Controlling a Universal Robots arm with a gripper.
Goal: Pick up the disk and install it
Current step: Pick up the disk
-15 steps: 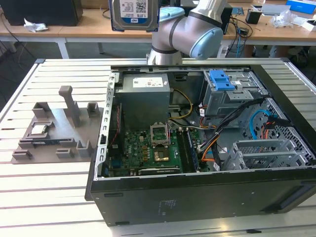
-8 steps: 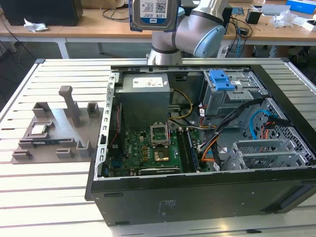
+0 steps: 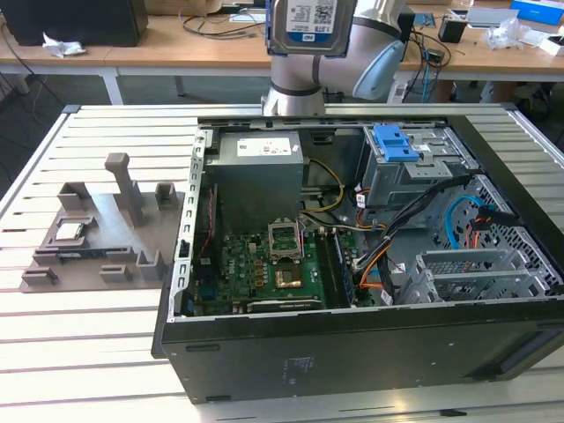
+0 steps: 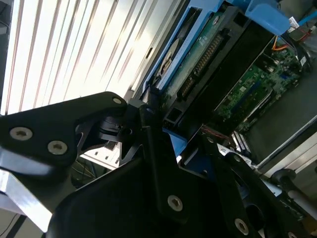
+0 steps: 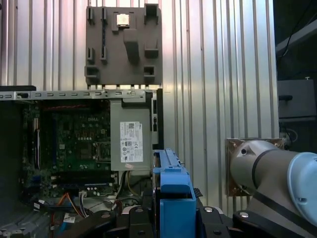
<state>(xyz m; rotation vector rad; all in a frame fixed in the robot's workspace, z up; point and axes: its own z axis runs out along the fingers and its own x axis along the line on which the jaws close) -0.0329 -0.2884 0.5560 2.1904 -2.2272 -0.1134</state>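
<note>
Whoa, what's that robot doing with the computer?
A robot arm is working on putting a disk into a computer. Right now its hand grips the disk by its blue frame and holds it high above the open computer case, which lies on its side on the slatted table. The disk is not in the case yet.

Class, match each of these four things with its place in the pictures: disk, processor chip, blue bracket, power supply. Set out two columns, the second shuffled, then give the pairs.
1 disk
2 processor chip
3 blue bracket
4 power supply

A on the drive cage inside the case
B on the grey fixture, outside the case
C inside the case, next to the motherboard
D lifted in the air

Pairs: 1-D, 2-B, 3-A, 4-C
</note>
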